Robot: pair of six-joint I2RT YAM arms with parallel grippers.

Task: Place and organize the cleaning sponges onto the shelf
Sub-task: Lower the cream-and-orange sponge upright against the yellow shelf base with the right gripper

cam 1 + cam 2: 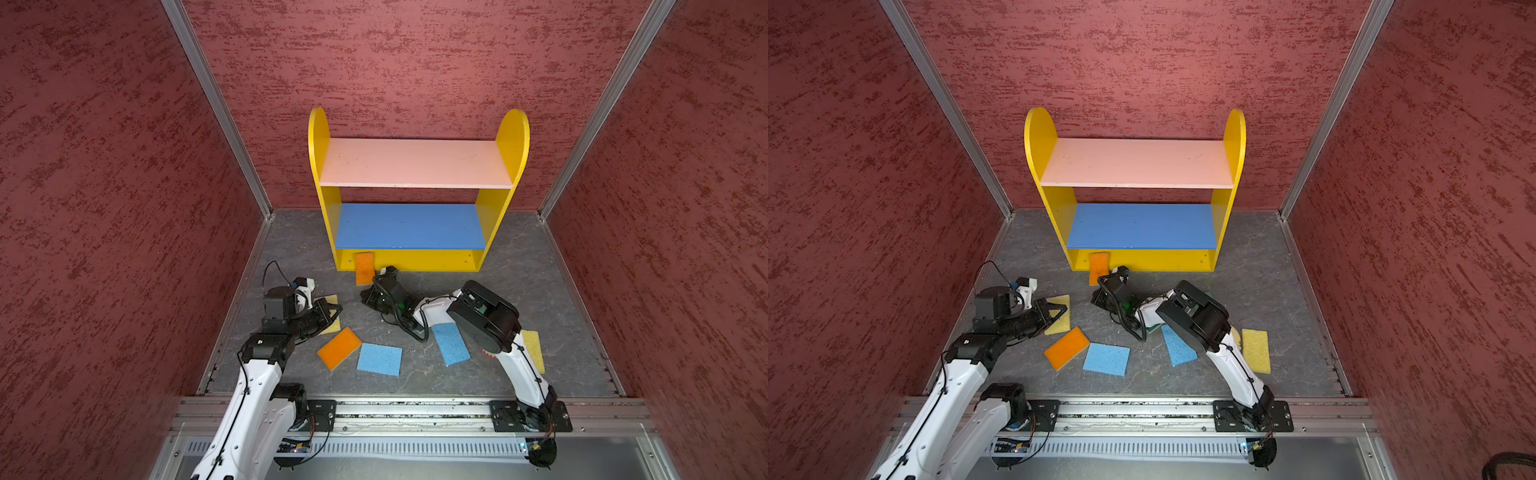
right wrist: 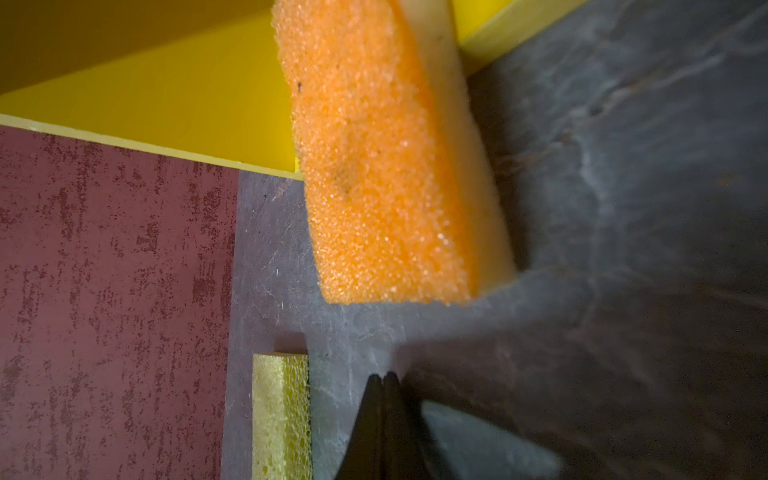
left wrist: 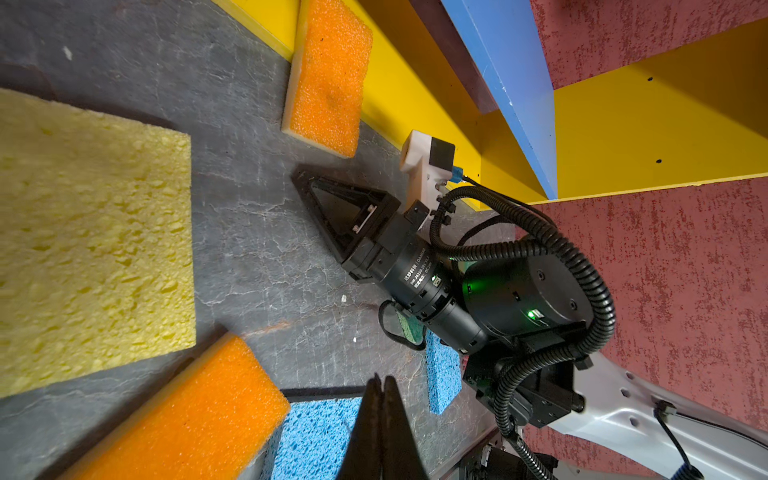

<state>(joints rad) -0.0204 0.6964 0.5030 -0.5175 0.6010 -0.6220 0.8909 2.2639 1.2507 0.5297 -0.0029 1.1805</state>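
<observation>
Both grippers pressed shut, empty: left gripper [image 3: 382,380] over the yellow sponge [image 3: 91,241] near the floor's left edge, right gripper [image 2: 383,380] just short of the orange sponge [image 1: 365,268] straddling the bottom front edge of the shelf [image 1: 415,162]; foam looks light, squashy, so pinch across its narrow width, mid-length.

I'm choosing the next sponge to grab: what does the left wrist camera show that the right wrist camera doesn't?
Only the left wrist view: the blue board, a second orange sponge, two blue sponges, a big yellow sponge, and the right gripper from outside, shut and empty. Only the right wrist view: a yellow sponge seen edge-on; whether it is that big one, I cannot tell. Both: the orange sponge straddling the front edge of the shelf's bottom board, and the grey floor.
</observation>
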